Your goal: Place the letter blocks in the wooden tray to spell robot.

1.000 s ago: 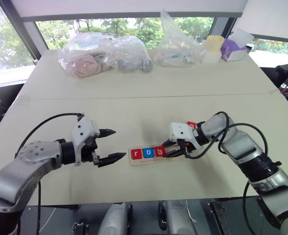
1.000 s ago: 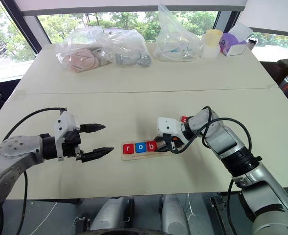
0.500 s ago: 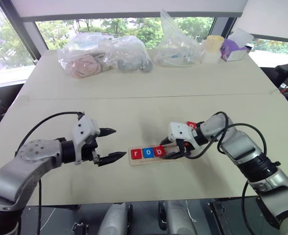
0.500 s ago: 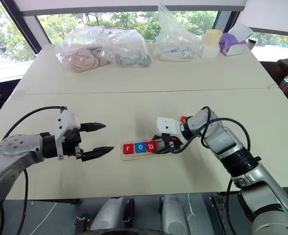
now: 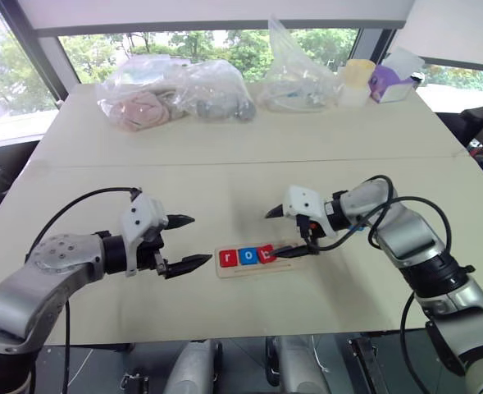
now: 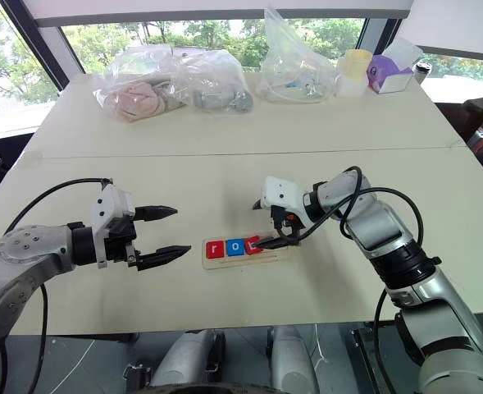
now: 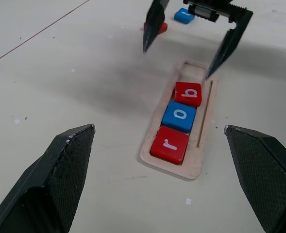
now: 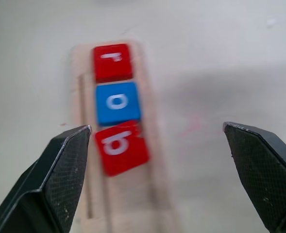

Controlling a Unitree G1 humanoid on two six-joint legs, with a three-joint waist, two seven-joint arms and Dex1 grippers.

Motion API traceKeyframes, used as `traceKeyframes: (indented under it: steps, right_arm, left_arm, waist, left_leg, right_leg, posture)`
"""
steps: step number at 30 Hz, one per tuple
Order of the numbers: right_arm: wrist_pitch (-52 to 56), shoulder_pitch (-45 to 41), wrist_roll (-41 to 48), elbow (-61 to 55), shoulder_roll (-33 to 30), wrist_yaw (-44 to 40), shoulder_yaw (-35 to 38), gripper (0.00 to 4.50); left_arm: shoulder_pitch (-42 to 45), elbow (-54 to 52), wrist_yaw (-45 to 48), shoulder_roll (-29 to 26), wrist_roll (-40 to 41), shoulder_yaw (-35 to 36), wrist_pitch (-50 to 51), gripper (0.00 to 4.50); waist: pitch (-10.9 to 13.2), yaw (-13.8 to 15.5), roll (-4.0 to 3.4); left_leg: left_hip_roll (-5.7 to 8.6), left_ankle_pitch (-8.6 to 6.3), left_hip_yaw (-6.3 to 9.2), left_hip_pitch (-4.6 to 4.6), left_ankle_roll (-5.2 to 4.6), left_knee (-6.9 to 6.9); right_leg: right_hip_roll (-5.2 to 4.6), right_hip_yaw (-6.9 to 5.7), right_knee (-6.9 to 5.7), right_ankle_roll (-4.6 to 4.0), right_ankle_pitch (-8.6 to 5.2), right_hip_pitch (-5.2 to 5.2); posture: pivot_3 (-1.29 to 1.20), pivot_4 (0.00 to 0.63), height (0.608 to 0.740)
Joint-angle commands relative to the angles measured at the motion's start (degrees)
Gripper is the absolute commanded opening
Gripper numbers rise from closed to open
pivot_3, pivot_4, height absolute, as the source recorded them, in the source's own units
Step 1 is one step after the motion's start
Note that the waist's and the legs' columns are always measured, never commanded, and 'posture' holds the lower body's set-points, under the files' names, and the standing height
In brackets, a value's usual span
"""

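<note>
Right gripper (image 5: 289, 233) has let go and lifted since a second ago: it was low over the tray then, now its fingers are spread wide and empty above the tray's free end, near picture centre. Left gripper (image 5: 188, 242) has not moved; it hangs at centre left, fingers wide apart, holding nothing, pointing toward the tray from just beside its near end.

Wooden tray (image 7: 204, 104) lies on the table (image 5: 225, 180) at lower centre of the head views. Three letter blocks sit in it in a row, touching: red r block (image 7: 169, 144), blue o block (image 7: 179, 116), red b block (image 7: 188, 93). The b block looks slightly skewed in the right wrist view. Rest of the tray past the b is bare wood.

Two more blocks lie on the table beyond the tray, behind the right gripper in the left wrist view: a red block (image 7: 161, 27) and a blue block (image 7: 184, 15), letters not readable.

Clear plastic bags (image 5: 175, 89) with items sit at the upper part of the frame, a yellow cup (image 5: 357, 80) and a purple box (image 5: 387, 82) at upper right.
</note>
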State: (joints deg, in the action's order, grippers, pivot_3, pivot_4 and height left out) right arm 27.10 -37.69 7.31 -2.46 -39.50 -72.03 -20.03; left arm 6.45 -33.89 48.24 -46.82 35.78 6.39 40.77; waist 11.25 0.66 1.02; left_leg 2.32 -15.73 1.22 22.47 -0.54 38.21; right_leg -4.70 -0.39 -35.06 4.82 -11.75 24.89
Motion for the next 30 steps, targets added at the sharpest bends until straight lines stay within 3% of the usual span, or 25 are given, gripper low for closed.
traceKeyframes:
  steps: [1,30]
  right_arm:
    - [-1.0,1.4,-0.1,-1.1,0.1,0.3,0.0,4.47]
    - [-4.9,1.8,-3.5,0.9,5.0,3.4,-2.6,4.47]
  left_arm:
    - [0.9,-1.1,0.0,0.1,1.1,0.5,-0.4,4.50]
    - [1.5,-1.5,-0.8,0.9,1.3,-0.2,0.2,4.50]
  waist:
    - [0.0,0.0,0.00]
    - [0.0,-0.1,0.00]
  left_leg:
    - [0.00,0.00,0.00,0.00,0.00,0.00]
    - [0.00,0.01,0.00,-0.01,0.01,0.00]
  right_leg:
    - [0.00,0.00,0.00,0.00,0.00,0.00]
    - [0.03,0.00,-0.02,0.01,0.01,-0.01]
  posture:
    - [0.00,0.150,0.725]
    - [0.00,0.150,0.725]
